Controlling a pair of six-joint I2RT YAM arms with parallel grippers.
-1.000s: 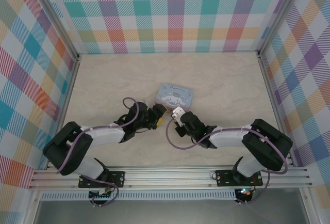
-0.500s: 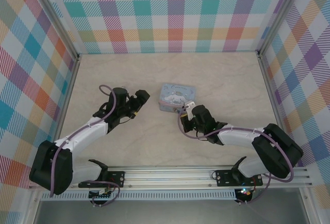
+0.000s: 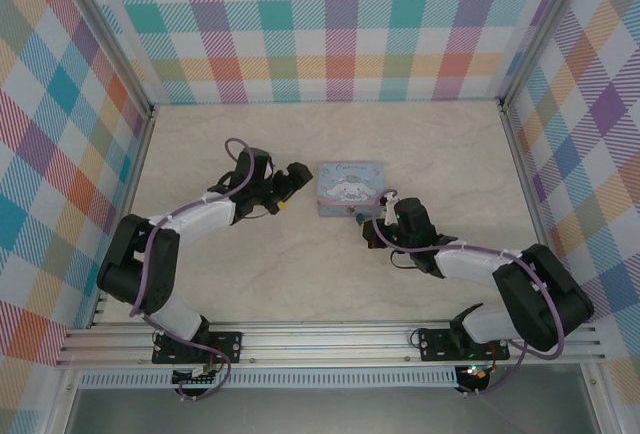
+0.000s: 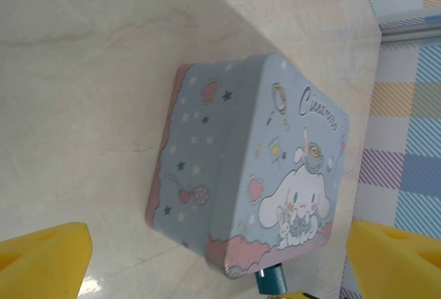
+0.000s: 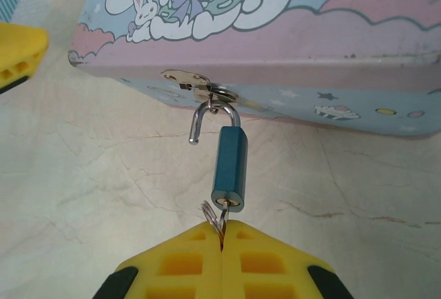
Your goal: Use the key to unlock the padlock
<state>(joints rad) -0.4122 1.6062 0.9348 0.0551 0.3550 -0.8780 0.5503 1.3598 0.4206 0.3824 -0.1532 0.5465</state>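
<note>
Plaid walls [image 3: 340,34] in pastel checks close round a pale, marble-veined desk [image 3: 300,274]. On it lies the tin [image 3: 347,186], a rounded rectangular box, smooth painted metal in light blue and pink with a white cartoon figure. My left jaws stand wide apart just beside its left end, holding nothing. At the tin's near side hangs the padlock [image 5: 230,167], a small, glossy blue block held clear of the desk. Its thin silvery shackle [image 5: 207,116] is hooked through the tin's clasp, one leg free of the body, so I judge the lock sprung and the unlocking step about finished. My right jaws are clenched on the key [image 5: 224,211], a dark sliver seated in the padlock's base beside a wire ring [image 5: 209,214]. Next I would ease off gently, without dragging the light tin.
</note>
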